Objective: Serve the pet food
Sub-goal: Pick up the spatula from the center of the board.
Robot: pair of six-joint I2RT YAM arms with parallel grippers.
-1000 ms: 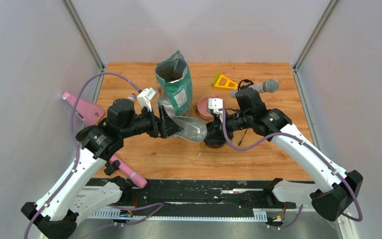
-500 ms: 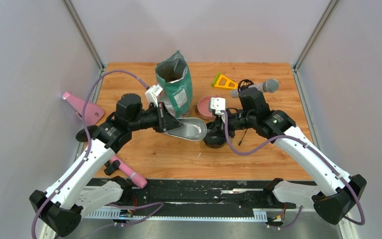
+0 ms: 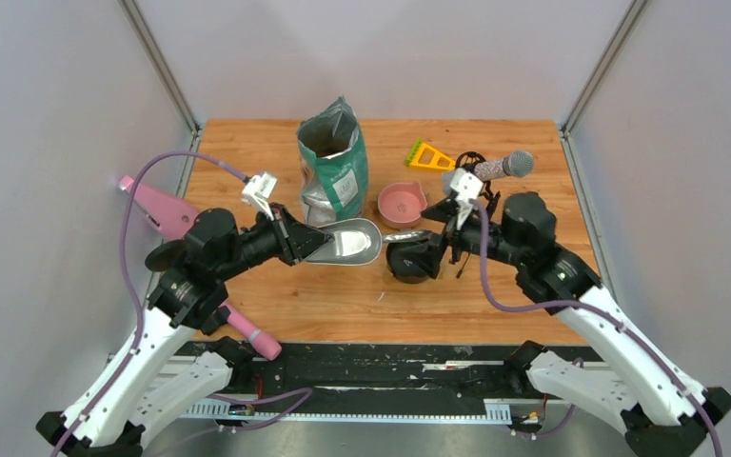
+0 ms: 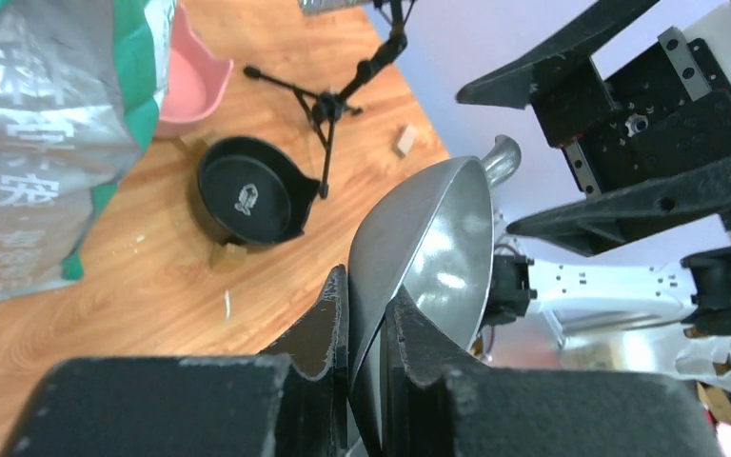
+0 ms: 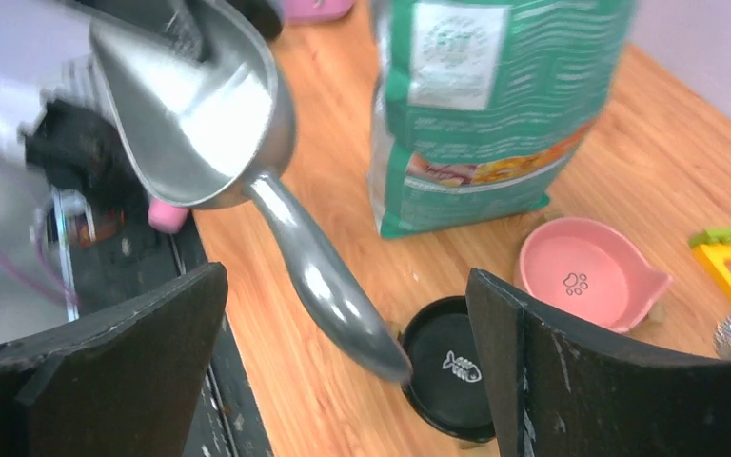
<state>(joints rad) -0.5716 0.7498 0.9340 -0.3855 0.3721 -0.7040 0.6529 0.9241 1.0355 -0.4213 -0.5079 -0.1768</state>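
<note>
Slippage is what I'd worry about first: the left gripper (image 4: 366,290) is clamped on nothing more than the thin, shiny wall of the grey scoop (image 3: 347,241), at the end away from the handle, which sticks out unsupported. A pinch like that looks likely to let the scoop swivel or drop once it carries any weight. The right gripper (image 5: 345,314) stands wide open with the handle passing between its fingers but touching neither, so a careless swing by either arm could knock the scoop askew or down onto the black bowl (image 3: 409,262) just below the handle's tip. No pet food shows anywhere; the scoop and the black and pink bowl (image 3: 400,202) are bare, so I take it to be inside the green bag (image 3: 333,162) standing upright at the back of the surface (image 3: 324,305). That bag is tall with a crumpled mouth, and a scoop pushed in at an angle could tip it and spill kibble.
</note>
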